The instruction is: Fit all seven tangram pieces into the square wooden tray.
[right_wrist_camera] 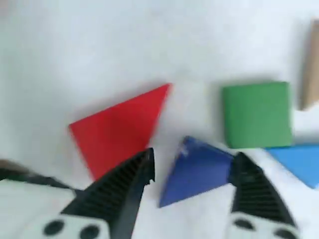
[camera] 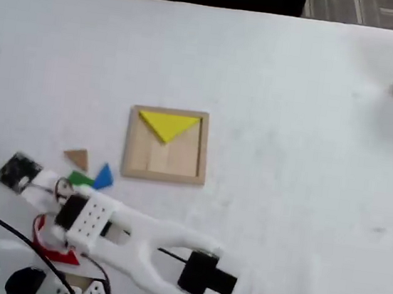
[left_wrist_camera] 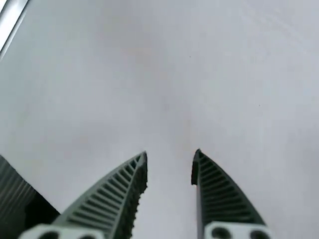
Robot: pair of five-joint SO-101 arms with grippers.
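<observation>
With only the yellow triangle [camera: 168,125] in the tray [camera: 131,142] at mid-table [camera: 296,95], a pick seems in hand: the right gripper [right_wrist_camera: 194,158], jaws released, straddles the dark blue triangle [right_wrist_camera: 199,172] toward the near-left corner, likely needing a square clench, while the left gripper [left_wrist_camera: 169,158] hangs agape.

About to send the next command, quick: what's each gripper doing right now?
Left gripper: open, empty, over bare table.
Right gripper: open, straddling the dark blue triangle, not clamped on it.
</observation>
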